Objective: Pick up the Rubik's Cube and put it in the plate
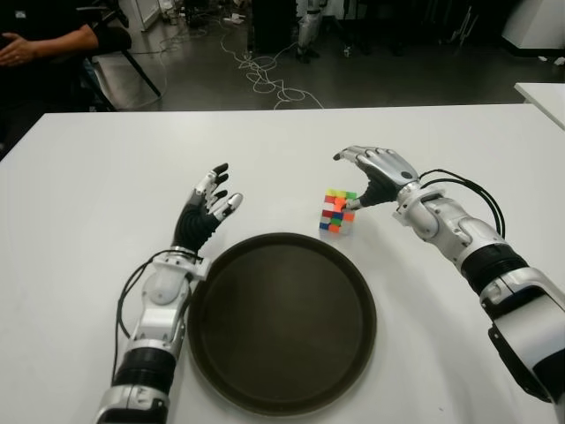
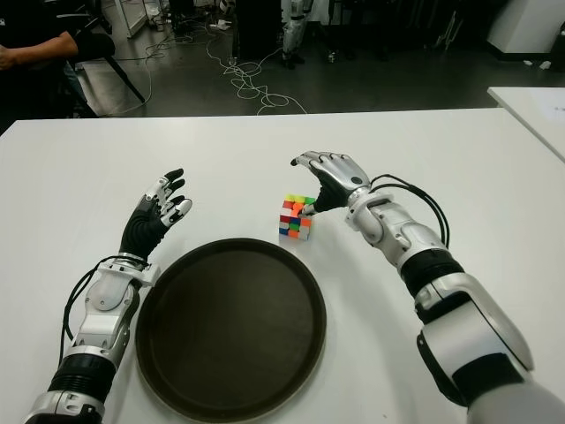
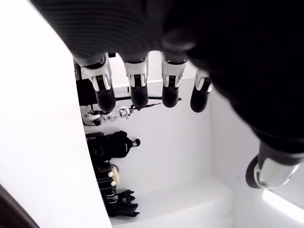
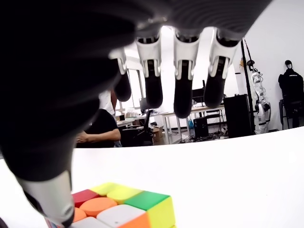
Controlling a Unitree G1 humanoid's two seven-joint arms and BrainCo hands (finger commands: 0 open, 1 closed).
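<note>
The Rubik's Cube [image 1: 336, 212] stands on the white table [image 1: 106, 168], just beyond the far right rim of the plate [image 1: 281, 322] and apart from it. The plate is dark, round and lies near the table's near edge, between the two arms.

The right robot hand [image 1: 375, 172] is at the cube's right side. Its thumb tip shows against the cube's upper right edge, while the four fingers [image 4: 183, 90] arch over and beyond the cube without closing on it. The cube sits flat on the table, and the right robot hand has no completed grasp: its fingers are spread.

The left robot hand [image 1: 207, 212] shows to the left of the plate's far rim, fingers extended and relaxed, holding nothing.

At the far left, beyond the table, a seated person's arm [image 1: 48, 44] is visible. Cables [image 1: 265, 75] lie on the floor beyond the table's far edge.
</note>
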